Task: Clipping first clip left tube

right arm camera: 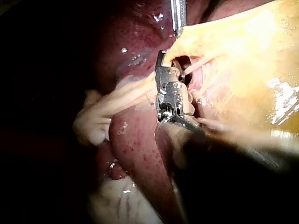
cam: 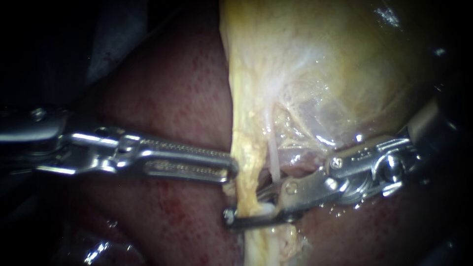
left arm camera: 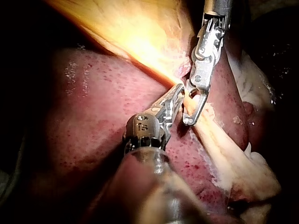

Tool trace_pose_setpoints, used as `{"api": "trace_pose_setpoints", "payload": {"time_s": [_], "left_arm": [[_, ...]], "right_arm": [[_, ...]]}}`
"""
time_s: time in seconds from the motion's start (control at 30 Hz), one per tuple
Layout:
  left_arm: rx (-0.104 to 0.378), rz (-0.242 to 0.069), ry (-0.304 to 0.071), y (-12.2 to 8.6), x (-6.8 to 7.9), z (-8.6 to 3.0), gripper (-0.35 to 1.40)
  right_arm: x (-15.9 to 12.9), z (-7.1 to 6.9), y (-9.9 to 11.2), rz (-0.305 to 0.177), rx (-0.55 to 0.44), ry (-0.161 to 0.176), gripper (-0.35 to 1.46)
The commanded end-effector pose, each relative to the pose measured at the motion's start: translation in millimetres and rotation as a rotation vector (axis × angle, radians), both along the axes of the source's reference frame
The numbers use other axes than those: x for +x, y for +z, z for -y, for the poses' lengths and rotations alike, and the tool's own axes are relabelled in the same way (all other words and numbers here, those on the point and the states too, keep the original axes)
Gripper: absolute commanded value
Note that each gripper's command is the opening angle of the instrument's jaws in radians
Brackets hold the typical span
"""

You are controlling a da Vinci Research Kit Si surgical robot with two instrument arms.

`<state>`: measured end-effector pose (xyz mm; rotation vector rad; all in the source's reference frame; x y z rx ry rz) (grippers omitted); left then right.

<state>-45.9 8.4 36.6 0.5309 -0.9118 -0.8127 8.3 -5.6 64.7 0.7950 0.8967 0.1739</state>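
So the left tube (cam: 245,165) is a lumpy, waxy yellow cord draped over the speckled red liver (cam: 172,88). The right instrument (cam: 230,216) has its smooth steel jaws apart, straddling it low down. The left instrument (cam: 232,170), with ridged slotted jaws, pinches the cord's edge.

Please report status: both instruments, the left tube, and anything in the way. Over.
Left instrument tip against left tube. Right instrument jaws open, astride that tube. No clip clearly visible. Thin second tube close beside.
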Motion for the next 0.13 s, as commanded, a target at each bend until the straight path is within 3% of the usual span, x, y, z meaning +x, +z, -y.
{"api": "trace_pose_setpoints", "payload": {"time_s": [0.03,0.13], "left_arm": [[0.001,0.0,0.0,0.1,0.0,0.0,-0.35],[0.001,0.0,0.0,0.1,0.0,0.0,-0.35]], "right_arm": [[0.0,0.0,0.0,0.0,0.001,0.0,-0.35],[0.0,0.1,-0.1,0.0,0.003,-0.004,-0.35]]}}
